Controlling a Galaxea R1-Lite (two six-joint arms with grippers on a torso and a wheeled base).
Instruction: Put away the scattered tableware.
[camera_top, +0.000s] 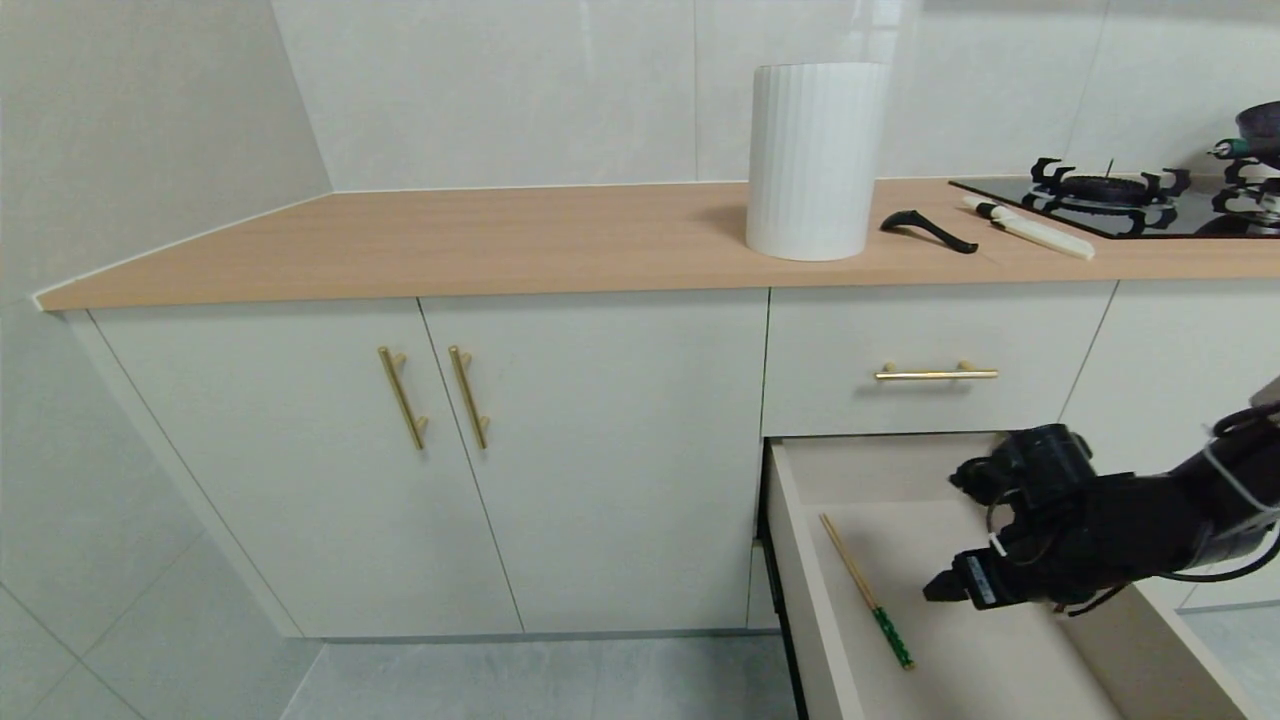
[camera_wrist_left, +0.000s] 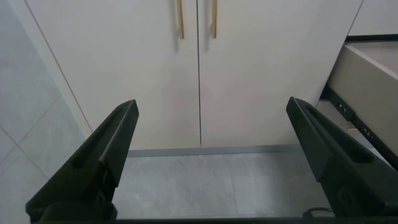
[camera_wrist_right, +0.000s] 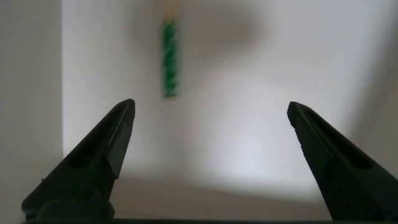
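Note:
A pair of wooden chopsticks (camera_top: 866, 592) with green ends lies inside the open lower drawer (camera_top: 800, 530), along its left side; the green end (camera_wrist_right: 170, 57) also appears in the right wrist view. My right gripper (camera_top: 938, 588) hovers in the drawer just right of the chopsticks, open and holding nothing. On the counter (camera_top: 500, 240) lie a black-handled utensil (camera_top: 928, 230) and a white knife-like utensil (camera_top: 1030, 229). My left gripper (camera_wrist_left: 208, 155) hangs open low in front of the cabinet doors (camera_wrist_left: 199, 68).
A tall white ribbed container (camera_top: 812, 158) stands on the counter. A gas hob (camera_top: 1120, 200) sits at the far right. Above the open drawer is a shut drawer with a gold handle (camera_top: 936, 374). Tiled floor (camera_top: 550, 680) spreads below the cabinets.

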